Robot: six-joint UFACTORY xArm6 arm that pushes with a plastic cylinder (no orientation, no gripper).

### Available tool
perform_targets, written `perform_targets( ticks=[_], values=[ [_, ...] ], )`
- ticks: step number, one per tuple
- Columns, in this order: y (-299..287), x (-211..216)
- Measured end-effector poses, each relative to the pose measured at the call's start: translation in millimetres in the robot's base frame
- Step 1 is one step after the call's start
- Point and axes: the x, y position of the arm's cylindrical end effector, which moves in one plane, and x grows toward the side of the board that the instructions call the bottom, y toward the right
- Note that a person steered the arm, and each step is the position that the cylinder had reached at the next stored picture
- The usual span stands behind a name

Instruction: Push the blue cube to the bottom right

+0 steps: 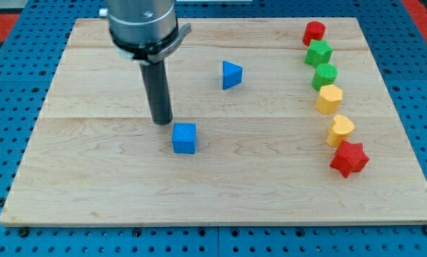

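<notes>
The desk (220, 185) is a pale wooden board on a blue perforated base (13, 71). No claw is fitted: the arm ends in a dark rod, so there is no claw state to record. My tip (162, 122) stands on the desk just to the upper left of the blue cube (185, 138), near it; contact cannot be confirmed. The blue cube lies slightly left of the board's centre, well apart from the bottom right corner. A blue triangular block (231, 74) sits above and to the right of the cube. Along the view's right, top to bottom: red round block (314, 32), green star (318, 52), green block (325, 75), yellow hexagonal block (329, 98), yellow heart (340, 130), red star (349, 158).
</notes>
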Motion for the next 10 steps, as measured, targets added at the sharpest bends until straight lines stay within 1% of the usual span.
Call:
perform_targets(
  ticks=[1, 2, 3, 4, 5, 6, 7, 8, 9, 10],
  values=[
    [43, 70],
    [72, 98],
    [-30, 83],
    [2, 23],
    [75, 34],
    [101, 33],
    [113, 36],
    [145, 63],
    [155, 77],
    [138, 57]
  ],
)
